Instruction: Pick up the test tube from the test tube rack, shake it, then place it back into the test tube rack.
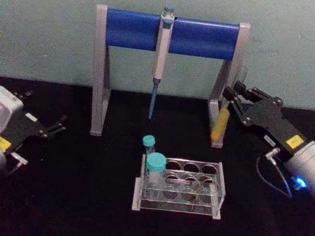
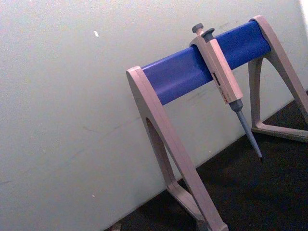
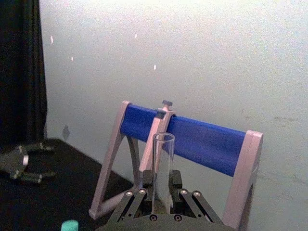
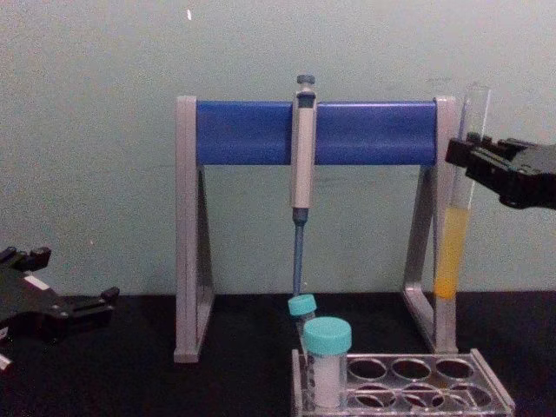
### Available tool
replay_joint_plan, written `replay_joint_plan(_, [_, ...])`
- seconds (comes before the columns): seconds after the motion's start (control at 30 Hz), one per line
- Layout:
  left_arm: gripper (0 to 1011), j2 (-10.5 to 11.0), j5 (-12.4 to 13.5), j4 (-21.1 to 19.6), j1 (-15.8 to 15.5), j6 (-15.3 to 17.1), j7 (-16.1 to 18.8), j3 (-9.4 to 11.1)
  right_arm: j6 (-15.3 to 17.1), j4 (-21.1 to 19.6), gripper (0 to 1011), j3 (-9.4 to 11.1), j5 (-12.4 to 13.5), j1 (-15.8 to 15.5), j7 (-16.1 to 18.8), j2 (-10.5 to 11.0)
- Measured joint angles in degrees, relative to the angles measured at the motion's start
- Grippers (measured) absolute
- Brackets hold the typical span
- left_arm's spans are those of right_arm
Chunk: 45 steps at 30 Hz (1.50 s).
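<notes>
The test tube (image 1: 221, 124) hangs upright in the air beside the pipette stand's right leg, clear glass with yellow liquid in its lower part (image 4: 453, 252). My right gripper (image 1: 230, 97) is shut on its upper half, and its open top (image 3: 163, 144) rises above the fingers (image 3: 146, 179). The test tube rack (image 1: 220, 181), low and clear with rows of round holes, stands on the black table in front of the tube and a little to its left. My left gripper (image 1: 58, 125) rests open at the far left, holding nothing.
Two teal-capped tubes (image 1: 154, 166) stand in the rack's left end. Behind the rack is the grey-and-blue pipette stand (image 1: 101, 74), with a grey pipette (image 1: 162, 53) hanging from its bar. A pale wall closes the back.
</notes>
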Motion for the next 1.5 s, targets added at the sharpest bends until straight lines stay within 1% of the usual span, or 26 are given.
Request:
replay_joint_plan(0.03, [1001, 0.0, 0.0, 0.0, 0.0, 0.0, 0.0, 0.0, -0.1, 0.4, 229, 0.1, 0.4, 0.1, 0.3, -0.4])
replay_joint_plan(0.07, [1001, 0.0, 0.0, 0.0, 0.0, 0.0, 0.0, 0.0, -0.1, 1.2, 229, 0.3, 1.4, 0.3, 1.1, -1.2])
replay_joint_plan(0.17, [1001, 0.0, 0.0, 0.0, 0.0, 0.0, 0.0, 0.0, -0.1, 2.3, 229, 0.6, 3.2, 0.7, 3.0, -2.4])
replay_joint_plan(0.27, [1001, 0.0, 0.0, 0.0, 0.0, 0.0, 0.0, 0.0, 0.2, 2.9, 228, 0.6, 4.4, 0.9, 4.6, -3.0])
replay_joint_plan(0.3, [1001, 0.0, 0.0, 0.0, 0.0, 0.0, 0.0, 0.0, 0.4, 3.3, 229, 0.6, 5.4, 1.0, 5.9, -3.2])
replay_joint_plan(0.43, [1001, 0.0, 0.0, 0.0, 0.0, 0.0, 0.0, 0.0, 1.5, 3.6, 229, 0.2, 8.0, 1.3, 9.0, -3.2])
replay_joint_plan(0.47, [1001, 0.0, 0.0, 0.0, 0.0, 0.0, 0.0, 0.0, 1.9, 3.6, 228, 0.1, 9.1, 1.4, 10.4, -2.9])
replay_joint_plan(0.5, [1001, 0.0, 0.0, 0.0, 0.0, 0.0, 0.0, 0.0, 1.9, 3.6, 229, 0.1, 9.1, 1.4, 10.4, -2.9])
replay_joint_plan(0.6, [1001, 0.0, 0.0, 0.0, 0.0, 0.0, 0.0, 0.0, 3.2, 3.0, 229, -0.3, 11.6, 1.3, 13.3, -1.7])
replay_joint_plan(0.7, [1001, 0.0, 0.0, 0.0, 0.0, 0.0, 0.0, 0.0, 4.0, 2.5, 229, -0.5, 13.0, 1.2, 15.0, -0.6])
replay_joint_plan(0.73, [1001, 0.0, 0.0, 0.0, 0.0, 0.0, 0.0, 0.0, 4.6, 2.0, 229, -0.7, 13.7, 1.1, 16.1, 0.3])
replay_joint_plan(0.83, [1001, 0.0, 0.0, 0.0, 0.0, 0.0, 0.0, 0.0, 5.3, 1.2, 229, -0.9, 14.4, 0.8, 17.4, 1.7])
replay_joint_plan(0.87, [1001, 0.0, 0.0, 0.0, 0.0, 0.0, 0.0, 0.0, 5.7, 0.7, 229, -1.1, 14.6, 0.6, 18.0, 2.7])
replay_joint_plan(0.9, [1001, 0.0, 0.0, 0.0, 0.0, 0.0, 0.0, 0.0, 5.9, 0.0, 229, -1.2, 14.7, 0.4, 18.5, 3.9])
replay_joint_plan(1.0, [1001, 0.0, 0.0, 0.0, 0.0, 0.0, 0.0, 0.0, 6.3, -0.9, 229, -1.5, 14.4, 0.1, 18.8, 5.7])
replay_joint_plan(1.03, [1001, 0.0, 0.0, 0.0, 0.0, 0.0, 0.0, 0.0, 6.4, -1.5, 229, -1.6, 13.9, -0.1, 18.8, 6.8])
replay_joint_plan(1.07, [1001, 0.0, 0.0, 0.0, 0.0, 0.0, 0.0, 0.0, 6.5, -1.8, 229, -1.7, 13.6, -0.2, 18.7, 7.4])
replay_joint_plan(1.13, [1001, 0.0, 0.0, 0.0, 0.0, 0.0, 0.0, 0.0, 6.6, -2.6, 229, -1.8, 12.6, -0.4, 17.9, 8.9])
replay_joint_plan(1.2, [1001, 0.0, 0.0, 0.0, 0.0, 0.0, 0.0, 0.0, 6.6, -2.9, 229, -1.9, 11.9, -0.7, 17.1, 9.7])
replay_joint_plan(1.23, [1001, 0.0, 0.0, 0.0, 0.0, 0.0, 0.0, 0.0, 6.6, -3.2, 229, -1.9, 11.3, -0.8, 16.1, 10.3])
replay_joint_plan(1.3, [1001, 0.0, 0.0, 0.0, 0.0, 0.0, 0.0, 0.0, 6.6, -3.5, 229, -1.8, 10.7, -1.0, 15.0, 10.7])
replay_joint_plan(1.37, [1001, 0.0, 0.0, 0.0, 0.0, 0.0, 0.0, 0.0, 6.3, -3.9, 229, -1.6, 9.4, -1.2, 12.9, 11.0])
replay_joint_plan(1.4, [1001, 0.0, 0.0, 0.0, 0.0, 0.0, 0.0, 0.0, 6.1, -4.0, 229, -1.6, 8.9, -1.2, 12.3, 11.0])
replay_joint_plan(1.43, [1001, 0.0, 0.0, 0.0, 0.0, 0.0, 0.0, 0.0, 5.7, -4.2, 229, -1.5, 7.8, -1.3, 10.7, 10.8])
replay_joint_plan(1.5, [1001, 0.0, 0.0, 0.0, 0.0, 0.0, 0.0, 0.0, 5.2, -4.2, 229, -1.4, 6.6, -1.3, 9.2, 10.3])
